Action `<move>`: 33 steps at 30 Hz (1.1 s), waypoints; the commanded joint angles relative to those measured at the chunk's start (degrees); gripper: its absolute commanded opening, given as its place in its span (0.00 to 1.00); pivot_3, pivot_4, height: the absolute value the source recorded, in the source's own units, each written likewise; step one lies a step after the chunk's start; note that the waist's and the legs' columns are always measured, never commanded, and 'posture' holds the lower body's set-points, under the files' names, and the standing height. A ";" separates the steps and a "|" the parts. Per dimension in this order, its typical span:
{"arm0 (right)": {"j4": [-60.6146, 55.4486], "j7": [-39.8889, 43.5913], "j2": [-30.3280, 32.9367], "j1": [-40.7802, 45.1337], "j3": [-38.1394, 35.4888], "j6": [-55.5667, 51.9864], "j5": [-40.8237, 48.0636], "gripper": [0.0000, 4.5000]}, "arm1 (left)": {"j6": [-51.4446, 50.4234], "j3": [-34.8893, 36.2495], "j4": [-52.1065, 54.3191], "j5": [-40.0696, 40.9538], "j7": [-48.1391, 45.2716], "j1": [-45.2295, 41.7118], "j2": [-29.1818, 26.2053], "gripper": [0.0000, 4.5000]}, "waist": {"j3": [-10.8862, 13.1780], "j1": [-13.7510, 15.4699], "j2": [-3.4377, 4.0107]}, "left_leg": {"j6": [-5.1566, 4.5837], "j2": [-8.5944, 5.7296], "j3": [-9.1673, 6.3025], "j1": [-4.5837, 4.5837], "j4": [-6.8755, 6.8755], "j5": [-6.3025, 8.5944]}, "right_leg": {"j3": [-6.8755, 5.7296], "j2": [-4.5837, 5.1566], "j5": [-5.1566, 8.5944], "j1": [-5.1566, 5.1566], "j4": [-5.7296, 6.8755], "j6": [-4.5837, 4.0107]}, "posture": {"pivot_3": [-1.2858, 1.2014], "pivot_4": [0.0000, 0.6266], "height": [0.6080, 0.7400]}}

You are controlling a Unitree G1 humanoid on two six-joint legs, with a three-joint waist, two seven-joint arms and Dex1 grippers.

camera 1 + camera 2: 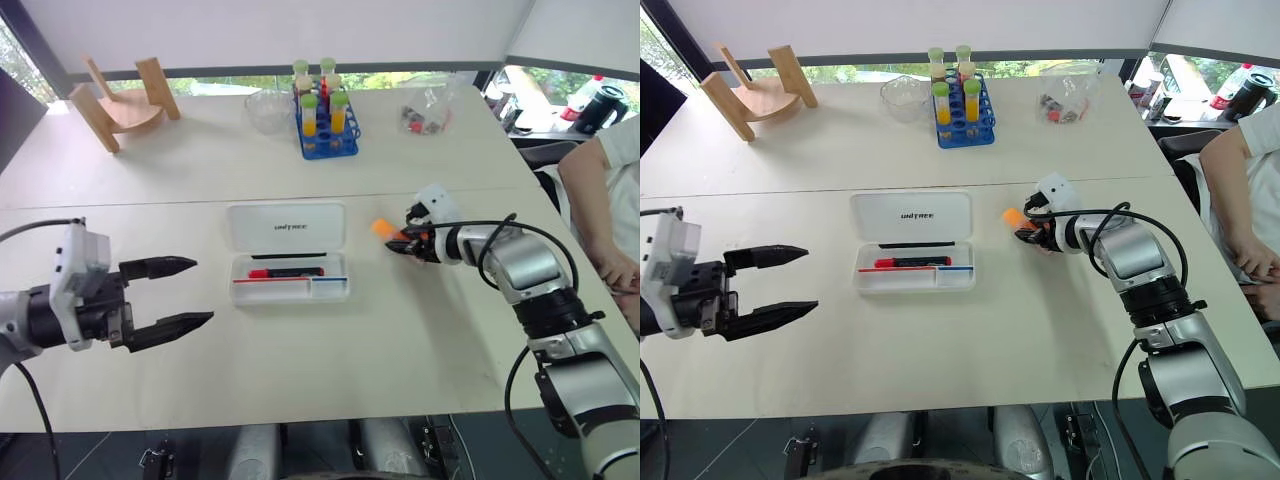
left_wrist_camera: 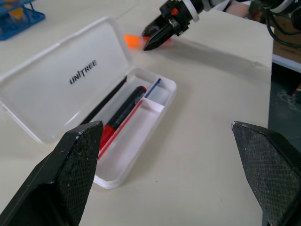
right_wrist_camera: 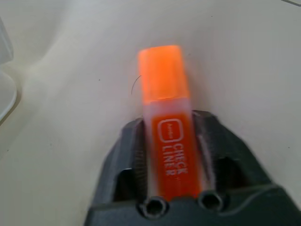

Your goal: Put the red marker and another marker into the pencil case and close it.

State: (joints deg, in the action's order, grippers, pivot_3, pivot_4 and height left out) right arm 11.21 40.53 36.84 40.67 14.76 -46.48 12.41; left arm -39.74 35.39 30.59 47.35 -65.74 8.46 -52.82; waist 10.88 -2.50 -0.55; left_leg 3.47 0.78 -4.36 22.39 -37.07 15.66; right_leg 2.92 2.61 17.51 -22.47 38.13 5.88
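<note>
— White bench (image 1: 400, 350) held what?
— Open pencil case (image 1: 288, 263) with the red marker (image 1: 285, 272) inside.
— End effectors?
— Right end effector (image 1: 397, 243) pinched the orange highlighter (image 3: 165, 127) beside the case; left end effector (image 1: 190, 292) stood spread, empty.

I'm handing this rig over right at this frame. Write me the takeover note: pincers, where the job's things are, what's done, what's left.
Left pincer: open, holding nothing, hovering left of the pencil case.
Right pincer: fingers closed around the orange highlighter, low at the table right of the case; whether it is lifted I cannot tell.
Pencil case: lid open and flat on the table. The red marker lies in the tray beside thin pens.
Done: red marker is in.
Left: carry the highlighter into the tray, release it, then close the lid.
</note>
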 commanded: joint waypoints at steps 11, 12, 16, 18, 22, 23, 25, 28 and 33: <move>-28.90 18.26 1.62 5.87 3.16 -5.50 10.98 0.17 | -0.80 9.68 -0.81 2.36 -1.49 5.81 -2.91 1.00 | 0.06 -0.36 0.09 | -0.01 0.09 0.00 0.12 0.12 0.01 | 0.00 -0.10 0.02 -0.25 0.00 -0.04 | 0.52 0.24 1.00; -28.67 18.04 -0.78 6.45 5.09 -4.85 10.42 0.17 | -0.48 9.41 -1.29 2.10 -1.48 5.45 -3.17 1.00 | 0.06 -0.28 0.09 | -0.01 0.09 0.00 0.07 0.12 0.01 | -0.01 -0.10 0.03 -0.19 0.00 -0.05 | 0.52 0.24 1.00; -23.83 16.53 -9.44 8.47 11.89 -1.91 6.93 0.17 | 0.13 8.11 -2.45 1.80 -1.31 3.79 -3.81 1.00 | 0.06 -0.03 0.08 | 0.00 0.05 0.02 0.08 0.07 0.00 | -0.01 -0.04 0.02 -0.18 0.01 -0.05 | 0.52 0.24 1.00; -20.82 16.06 -12.60 9.13 14.85 -0.16 4.79 0.17 | 0.21 7.79 -2.39 1.99 -1.32 3.31 -3.90 1.00 | 0.05 0.02 0.07 | 0.01 0.04 0.00 0.10 0.07 0.00 | -0.01 -0.02 0.02 -0.19 0.01 -0.05 | 0.52 0.24 1.00; -15.12 15.83 -17.81 9.82 19.47 3.63 1.19 0.17 | -0.20 8.42 -1.02 2.73 -1.14 3.58 -3.68 1.00 | 0.04 -0.08 0.04 | 0.03 0.02 -0.02 0.13 0.09 0.00 | -0.02 0.03 0.02 -0.23 -0.01 -0.04 | 0.52 0.24 1.00; -13.85 15.84 -18.51 9.91 20.12 4.52 0.29 0.17 | -0.23 8.64 -0.59 2.83 -1.17 3.85 -3.58 1.00 | 0.04 -0.10 0.05 | 0.03 0.03 -0.02 0.13 0.11 0.00 | -0.01 0.03 0.02 -0.24 0.00 -0.04 | 0.52 0.24 1.00; -11.59 16.09 -19.72 10.07 20.88 5.84 -0.94 0.17 | -0.38 9.00 0.28 3.07 -1.13 4.33 -3.45 1.00 | 0.04 -0.10 0.05 | 0.03 0.04 -0.02 0.13 0.12 0.00 | -0.02 0.02 0.02 -0.27 0.00 -0.05 | 0.52 0.24 1.00; -8.71 16.06 -21.62 10.64 21.21 7.21 -2.48 0.17 | -0.46 9.80 1.57 3.23 -1.62 5.50 -3.45 1.00 | 0.04 -0.12 0.05 | 0.04 0.03 -0.02 0.13 0.12 -0.01 | -0.01 0.02 0.02 -0.27 0.00 -0.04 | 0.52 0.24 1.00; -4.58 15.70 -24.21 11.74 20.86 9.15 -4.85 0.17 | -0.51 10.14 2.53 3.54 -1.27 6.13 -3.25 1.00 | 0.04 -0.16 0.05 | 0.04 0.04 -0.02 0.13 0.13 -0.01 | -0.01 0.00 0.02 -0.28 0.01 -0.05 | 0.52 0.24 1.00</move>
State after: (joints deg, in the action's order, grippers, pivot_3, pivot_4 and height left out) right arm 7.05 56.35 13.43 50.68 36.47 -38.68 8.25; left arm -40.67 43.74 32.13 49.82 -67.17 14.66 -56.04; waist 10.92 -2.66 -0.50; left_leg 3.51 0.82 -4.38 22.52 -36.94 15.66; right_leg 2.91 2.60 17.53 -22.76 38.14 5.83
